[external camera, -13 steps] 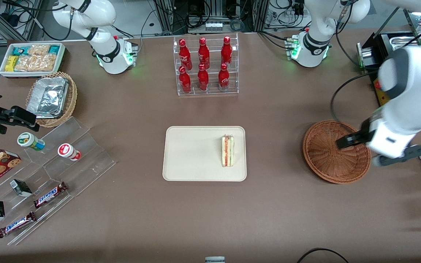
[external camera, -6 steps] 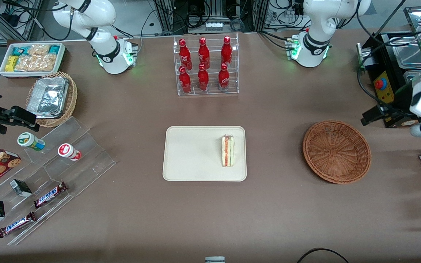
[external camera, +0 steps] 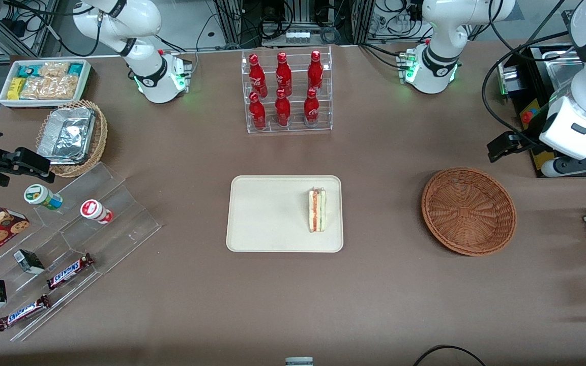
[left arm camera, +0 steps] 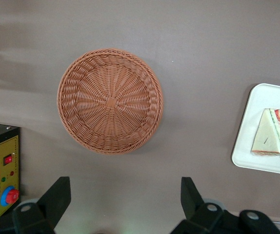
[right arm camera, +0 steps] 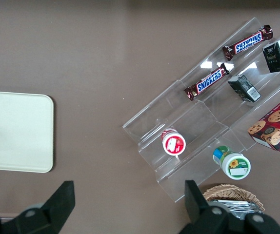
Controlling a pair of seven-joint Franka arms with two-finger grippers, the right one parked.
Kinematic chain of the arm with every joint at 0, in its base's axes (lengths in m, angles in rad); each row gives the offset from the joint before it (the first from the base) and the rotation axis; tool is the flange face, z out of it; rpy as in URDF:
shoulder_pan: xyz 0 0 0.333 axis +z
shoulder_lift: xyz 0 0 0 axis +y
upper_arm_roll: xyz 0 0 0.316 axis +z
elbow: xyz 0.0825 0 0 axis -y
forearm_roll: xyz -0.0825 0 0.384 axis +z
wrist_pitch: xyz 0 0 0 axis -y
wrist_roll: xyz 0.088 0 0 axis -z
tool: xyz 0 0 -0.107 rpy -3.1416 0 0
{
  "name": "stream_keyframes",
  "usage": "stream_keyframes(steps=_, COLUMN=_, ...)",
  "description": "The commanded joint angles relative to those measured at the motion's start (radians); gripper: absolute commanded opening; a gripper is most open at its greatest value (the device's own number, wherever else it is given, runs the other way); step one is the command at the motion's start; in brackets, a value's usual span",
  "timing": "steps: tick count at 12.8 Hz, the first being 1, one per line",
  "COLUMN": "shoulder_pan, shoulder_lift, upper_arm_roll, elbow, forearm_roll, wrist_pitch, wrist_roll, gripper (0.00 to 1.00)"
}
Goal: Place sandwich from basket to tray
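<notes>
Sandwich (external camera: pixel 317 210) on tray (external camera: pixel 262 213), frame centre; basket (external camera: pixel 468 210) bare, centre-right; gripper (left arm camera: pixel 123 192) raised at right edge of front view, fingers spread wide, holding nothing

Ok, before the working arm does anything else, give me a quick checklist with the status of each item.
1. Triangular sandwich wedge with red and green filling rests on the flat cream rectangular tray: ok.
2. Sandwich lies fully inside the tray rim, near the edge toward the basket: ok.
3. Round reddish-brown woven wicker basket holds nothing: ok.
4. Left gripper is open and holds nothing: ok.
5. Gripper is above the table, clear of the basket and farther from the front camera than it: ok.
6. Red bottles in the clear rack stand upright: ok.
</notes>
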Motion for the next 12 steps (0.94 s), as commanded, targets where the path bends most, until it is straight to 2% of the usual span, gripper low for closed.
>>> stream_keyframes(steps=1, shoulder_pan=0.025, shoulder_lift=-0.048, upper_arm_roll=-0.016, elbow=-0.02, forearm_roll=0.011, wrist_pitch=-0.015, wrist_roll=0.096, gripper=1.0)
stream_keyframes(steps=12, shoulder_pan=0.018, shoulder_lift=-0.051, upper_arm_roll=-0.016, elbow=0.007, forearm_roll=0.012, wrist_pitch=-0.064, wrist_roll=0.138, gripper=1.0)
